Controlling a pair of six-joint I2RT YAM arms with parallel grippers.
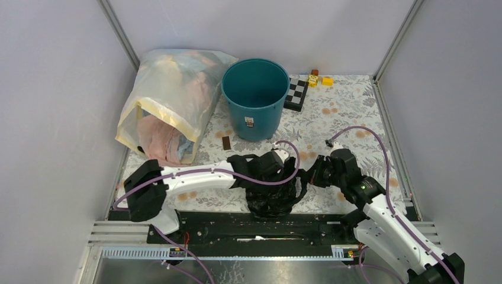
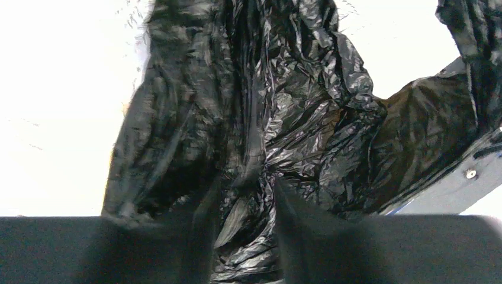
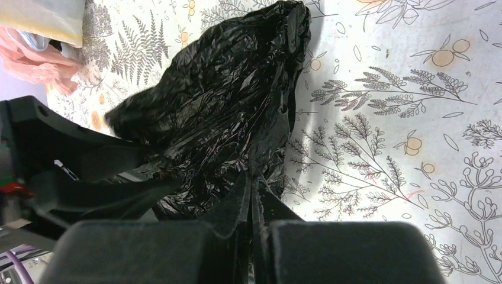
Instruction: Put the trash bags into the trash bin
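trash bag (image 1: 273, 201) lies crumpled at near edge of table (image 1: 349, 115), btwn the two arms and well apart from trash bin (image 1: 256, 115). bin stands upright at the back, just beside a yellowish bag of clothes (image 1: 169, 103). left gripper (image 2: 245, 192): jaws partly closed and still closing on a thick bunch of the black plastic btwn them. right gripper (image 3: 253, 183): jaws pressed together, pinching a thin edge of the same bag, film stretched from heap to tips.
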